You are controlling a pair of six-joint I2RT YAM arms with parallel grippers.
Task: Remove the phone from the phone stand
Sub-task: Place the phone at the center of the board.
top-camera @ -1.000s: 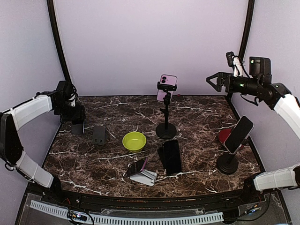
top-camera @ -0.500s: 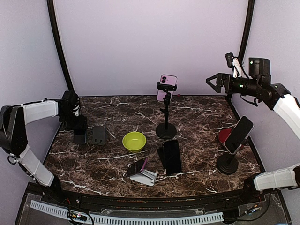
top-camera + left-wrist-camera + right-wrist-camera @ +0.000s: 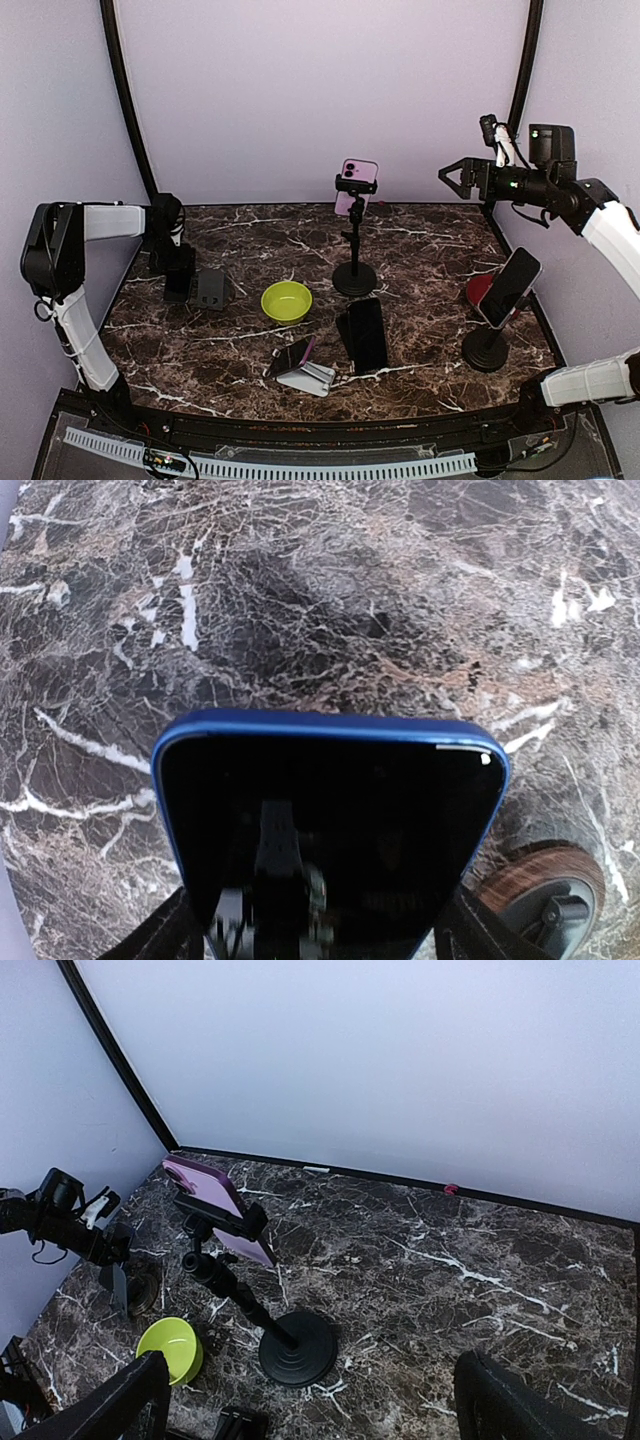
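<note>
The left tool (image 3: 177,285) is clamped on the blue phone (image 3: 330,830)
At the worktop's (image 3: 420,250) 9 o'clock, the phone is just beside the dark stand (image 3: 211,288); farther, at 2 o'clock, the right tool (image 3: 452,178) hangs raised, fingers apart.

Count logged for you: five phones in all.
- You have one pink phone (image 3: 357,180), one black phone (image 3: 365,333), one tilted phone (image 3: 510,285), one small phone (image 3: 291,354) and one blue-cased phone (image 3: 330,810).
- You can tally five stands: one tall stand (image 3: 354,276), one round-foot stand (image 3: 486,352), one white folding stand (image 3: 314,378), one black stand and one dark grey phone stand.
- One green bowl (image 3: 286,301).
- One red object (image 3: 477,289), kind unclear.
- Two arms: left arm (image 3: 110,220) and right arm (image 3: 600,215).
</note>
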